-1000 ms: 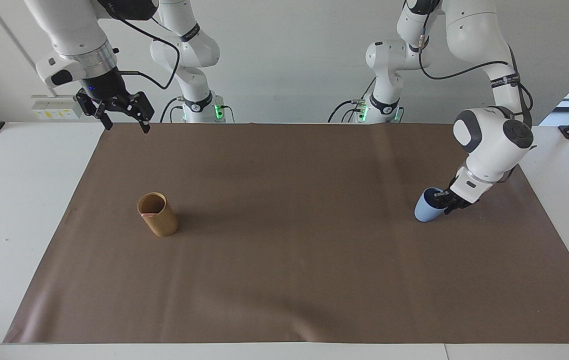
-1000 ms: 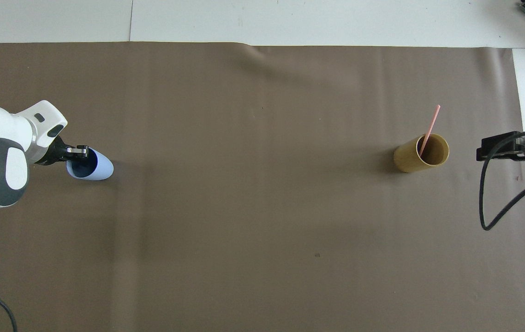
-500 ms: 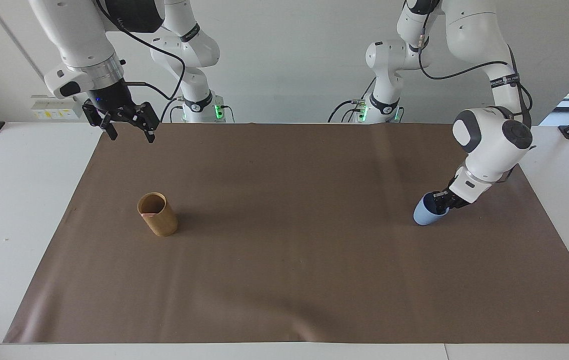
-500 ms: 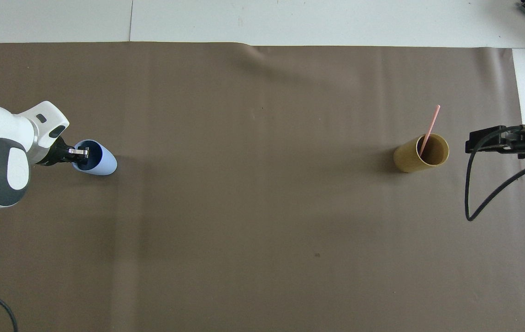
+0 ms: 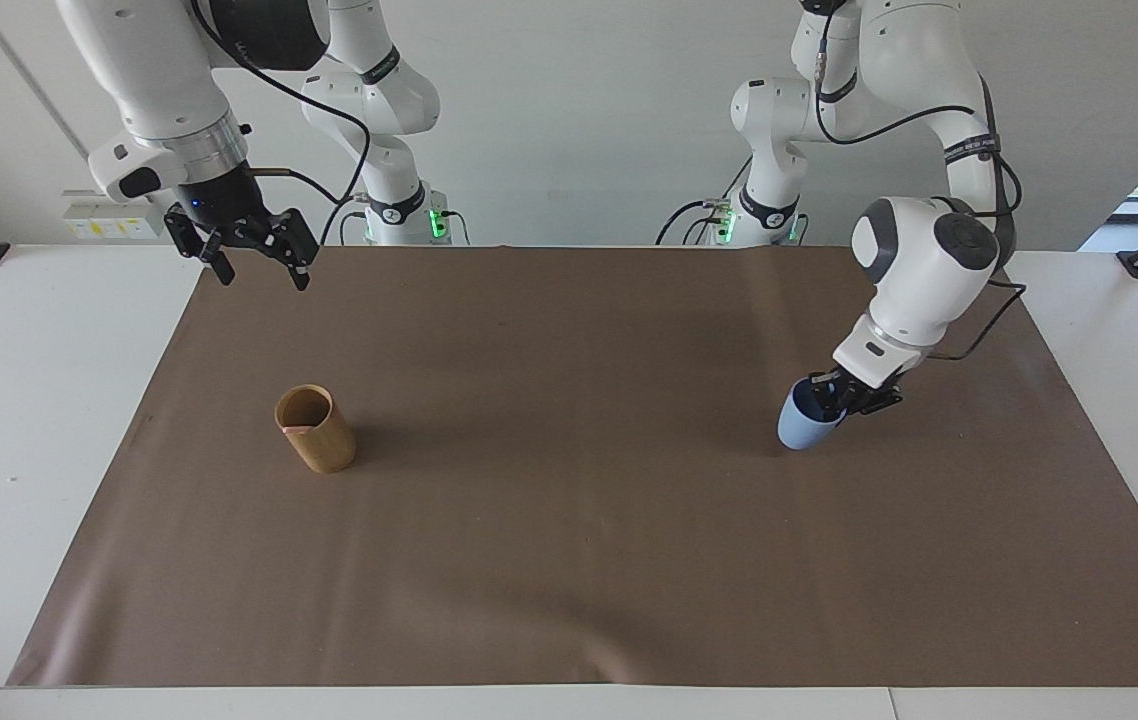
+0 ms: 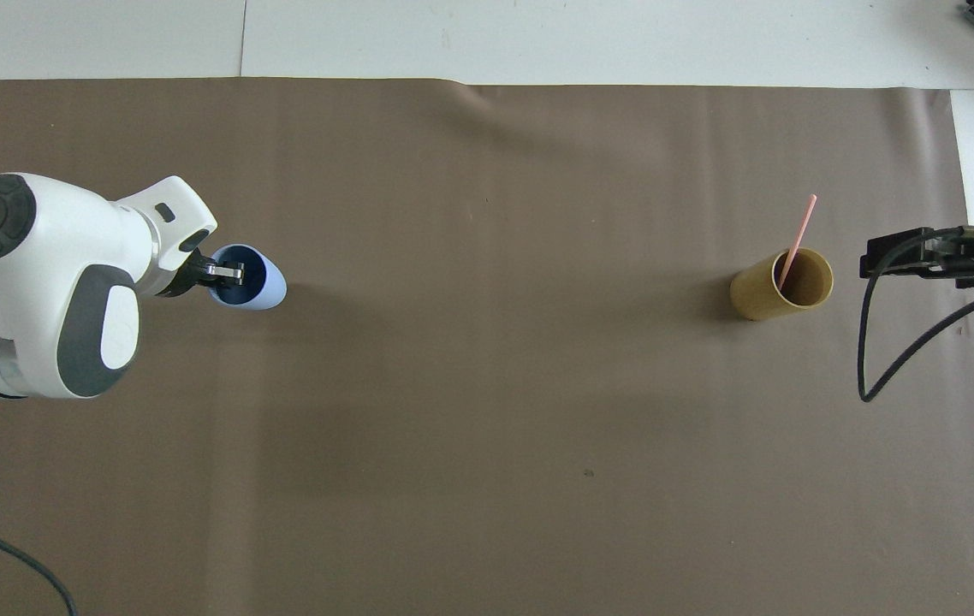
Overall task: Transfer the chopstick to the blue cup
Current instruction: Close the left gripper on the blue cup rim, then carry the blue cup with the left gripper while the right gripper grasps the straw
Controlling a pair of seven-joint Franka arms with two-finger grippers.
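The blue cup [image 5: 805,422] [image 6: 258,282] is about upright, its mouth facing up, and my left gripper [image 5: 837,396] [image 6: 228,274] is shut on the cup's rim with one finger inside. I cannot tell whether the cup's base touches the mat. One pink chopstick [image 6: 798,233] stands slanted in the tan bamboo cup [image 5: 317,431] [image 6: 781,285] toward the right arm's end; only its pink tip [image 5: 296,428] shows at the rim in the facing view. My right gripper [image 5: 257,264] [image 6: 870,258] hangs open and empty, high over the mat's edge beside the tan cup.
A brown mat [image 5: 569,520] covers most of the white table [image 5: 19,420]. A black cable [image 6: 889,359] loops down from the right gripper. Both arm bases [image 5: 569,225] stand at the robots' edge of the table.
My left gripper has shut on the blue cup's rim and moved it toward the middle of the mat. The right gripper has shifted slightly toward the tan cup, still open.
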